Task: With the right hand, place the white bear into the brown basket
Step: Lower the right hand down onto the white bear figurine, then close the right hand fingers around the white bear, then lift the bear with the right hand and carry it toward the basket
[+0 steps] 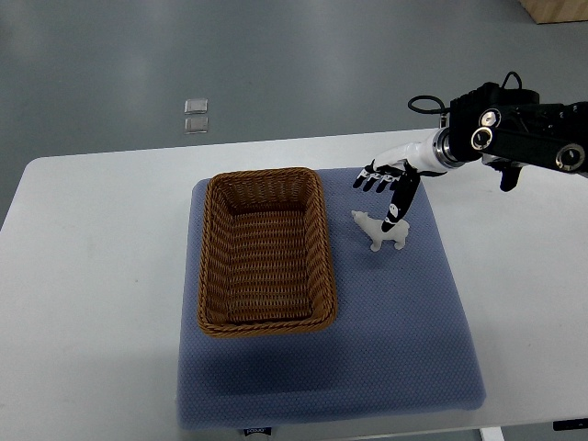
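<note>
A small white bear (378, 231) stands on the blue mat (404, 312), to the right of the brown wicker basket (212, 266), which holds nothing. My right hand (386, 188) comes in from the right edge and hovers just above and behind the bear. Its fingers (372, 182) are spread toward the left and its thumb points down close to the bear's back. It holds nothing. The left arm does not show.
The blue mat lies on a white table (92, 276). Grey floor lies beyond the table's far edge, with two small clear squares (196, 116) on it. A wooden corner (556, 9) shows at the top right.
</note>
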